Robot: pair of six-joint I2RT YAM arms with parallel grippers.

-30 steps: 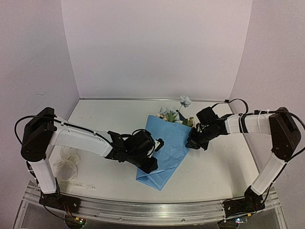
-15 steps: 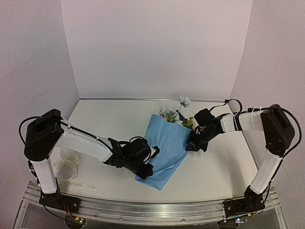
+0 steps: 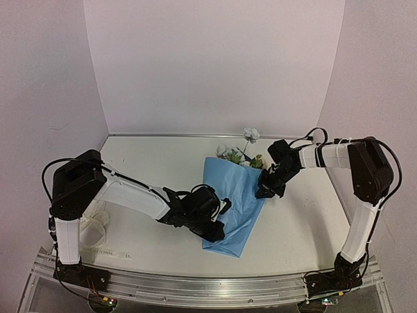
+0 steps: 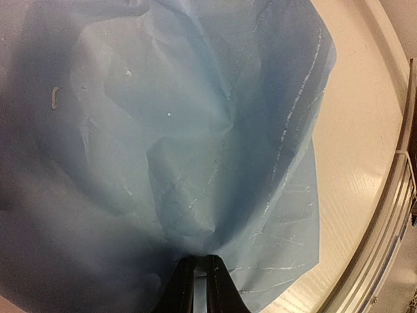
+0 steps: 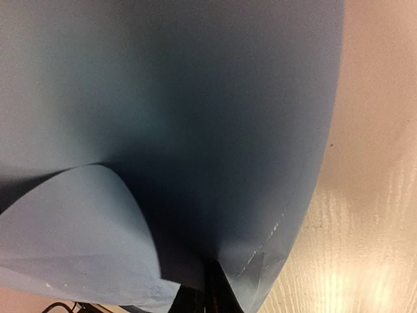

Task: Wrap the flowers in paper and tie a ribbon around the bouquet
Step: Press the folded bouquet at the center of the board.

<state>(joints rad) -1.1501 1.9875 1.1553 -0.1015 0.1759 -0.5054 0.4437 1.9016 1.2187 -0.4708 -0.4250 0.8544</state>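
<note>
The blue paper (image 3: 236, 199) lies folded over into a cone on the table, its narrow end toward the near edge. The flowers (image 3: 236, 154) poke out of its far, wide end, one pale bloom (image 3: 251, 135) standing higher on its stem. My left gripper (image 3: 220, 229) is shut on the paper's left edge near the narrow end; in the left wrist view the creased paper (image 4: 195, 130) bunches into the pinched gripper (image 4: 200, 267). My right gripper (image 3: 262, 191) is shut on the right edge; the paper (image 5: 195, 98) fills the right wrist view above that gripper (image 5: 210, 277). The ribbon (image 3: 93, 223) lies heaped at the near left.
A lettered end of the ribbon runs along the near left edge (image 3: 104, 252). The metal rail (image 4: 399, 215) of the table's near edge passes close to the paper's narrow end. Bare tabletop (image 5: 371, 228) lies to the right of the paper.
The paper cone with the flowers has swung its narrow end to the right. My left gripper moved right with it and closed further. The right gripper stayed about where it was.
</note>
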